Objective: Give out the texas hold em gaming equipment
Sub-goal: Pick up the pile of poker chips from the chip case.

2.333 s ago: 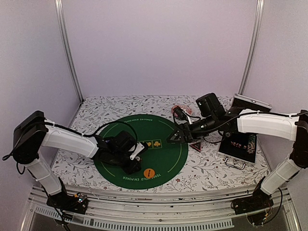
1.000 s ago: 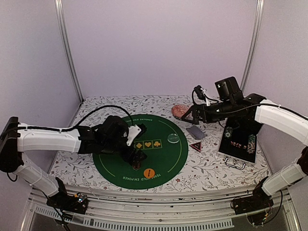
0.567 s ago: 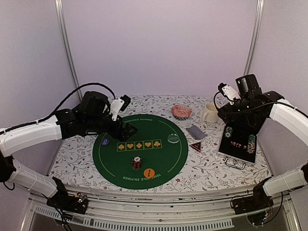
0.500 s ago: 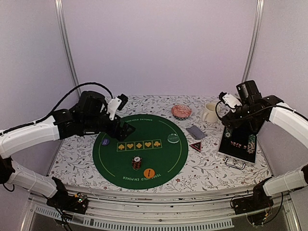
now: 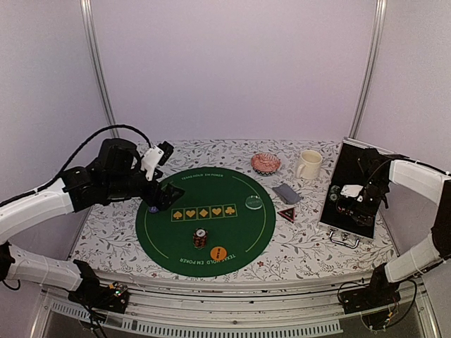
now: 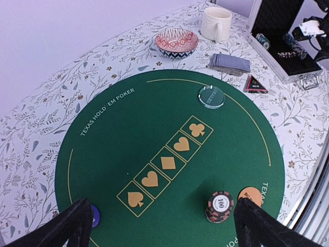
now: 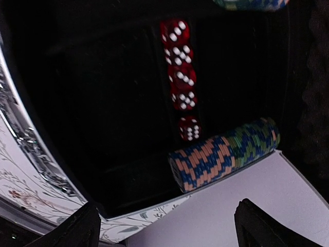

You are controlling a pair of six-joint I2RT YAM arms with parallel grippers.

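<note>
On the green round mat [image 5: 232, 225] stand a small striped chip stack [image 5: 200, 239], an orange button [image 5: 218, 252], a blue button [image 5: 153, 208] and a pale-green button [image 5: 254, 203]. Grey-blue cards [image 5: 287, 193] and a black-and-red triangular marker [image 5: 287, 214] lie just right of the mat. My left gripper [image 5: 165, 196] hangs open over the mat's left edge, holding nothing; its wrist view looks down on the chip stack [image 6: 221, 206]. The right gripper [image 5: 354, 205] hovers open inside the black case [image 5: 347, 160], above a row of blue, orange and green chips [image 7: 223, 154] and red dice [image 7: 180, 77].
A cream mug [image 5: 309, 164] and a pink-patterned bowl [image 5: 266, 163] stand at the back beyond the mat. The open case has a raised lid at its far end and a metal handle [image 5: 344, 239] at its near edge. A floral cloth [image 5: 106, 232] covers the table.
My left gripper has let go of the chip stack on the mat and pulled up and back to the left. The right arm swung from the mat's right side over to the case and lowered into it.
</note>
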